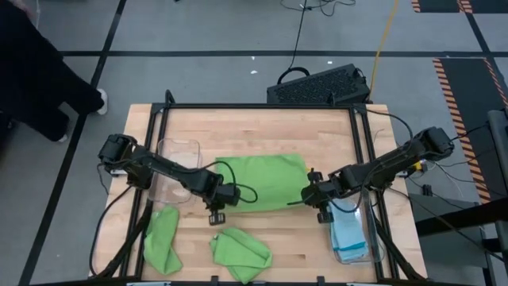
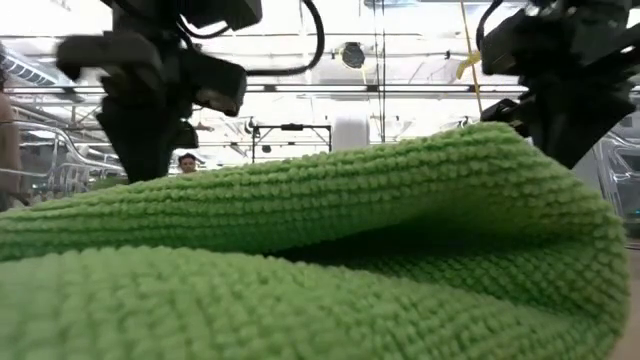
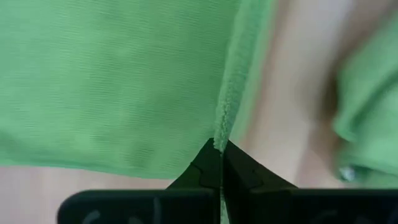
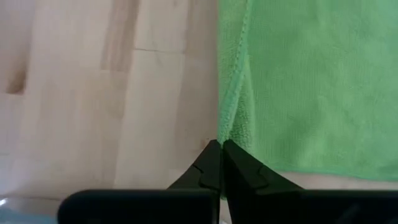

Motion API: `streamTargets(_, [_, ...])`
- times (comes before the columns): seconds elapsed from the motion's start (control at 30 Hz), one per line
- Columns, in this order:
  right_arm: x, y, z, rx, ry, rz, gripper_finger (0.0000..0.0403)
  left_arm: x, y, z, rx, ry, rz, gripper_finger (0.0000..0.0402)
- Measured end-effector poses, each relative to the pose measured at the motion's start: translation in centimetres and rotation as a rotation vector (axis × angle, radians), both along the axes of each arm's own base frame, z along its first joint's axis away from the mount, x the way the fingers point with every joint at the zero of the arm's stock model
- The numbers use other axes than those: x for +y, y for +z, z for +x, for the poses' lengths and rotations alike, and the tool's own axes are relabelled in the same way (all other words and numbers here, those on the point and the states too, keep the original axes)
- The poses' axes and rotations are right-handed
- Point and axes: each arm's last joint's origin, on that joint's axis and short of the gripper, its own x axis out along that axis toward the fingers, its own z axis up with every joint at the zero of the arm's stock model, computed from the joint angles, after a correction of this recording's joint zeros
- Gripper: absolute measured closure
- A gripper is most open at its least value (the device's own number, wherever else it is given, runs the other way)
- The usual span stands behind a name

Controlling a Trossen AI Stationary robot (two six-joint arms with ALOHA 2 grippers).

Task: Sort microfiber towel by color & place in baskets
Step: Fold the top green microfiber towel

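A lime green microfiber towel [image 1: 262,181] lies spread in the middle of the table. My left gripper [image 1: 216,211] is shut on its near left corner and my right gripper [image 1: 320,208] is shut on its near right corner. Two more green towels lie crumpled near the front edge, one on the left [image 1: 163,238] and one in the middle [image 1: 240,253]. A clear basket [image 1: 176,151] stands left of the spread towel. A second clear basket [image 1: 367,238] at the near right holds light blue towels [image 1: 347,232]. In the low view a green towel [image 2: 300,260] fills the foreground. My left gripper pinches the towel's hemmed edge [image 3: 222,127] at the near left corner between its two shut fingers [image 3: 205,168], coming from above and pointing steeply down. The edge rises to the fingertips; the rest of the cloth spreads away from them. My right gripper pinches the towel's hemmed edge [image 4: 231,127] at the near right corner between its two shut fingers [image 4: 239,165], slanting down from above. The cloth puckers up toward the fingertips, and the rest lies flat on the wood.
A black perforated crate [image 1: 317,86] stands just beyond the table's far edge. A dark metal frame [image 1: 254,106] runs around the tabletop. A person's dark-clothed leg [image 1: 40,79] shows on the floor at the far left. Bare wood [image 1: 302,238] lies between the near towels and the right basket.
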Motion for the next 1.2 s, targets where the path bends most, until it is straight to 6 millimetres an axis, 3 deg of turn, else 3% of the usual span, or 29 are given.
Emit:
streamTargets(0.27, [-1.5,-0.1,0.2,0.016,-0.063,-0.037,0.0403,2.3,0.0,0.0,0.043,0.035,0.05,0.0399])
streamTargets(0.7, [-3.3,-0.2,0.5,0.025,-0.075,-0.098,0.0403,4.0,0.0,0.2,0.052,0.021,0.035,0.0395])
streamTargets(1.2, [-7.3,-0.2,0.7,0.049,-0.059,-0.201,0.0403,7.3,0.8,0.8,0.021,-0.143,0.105,0.0397])
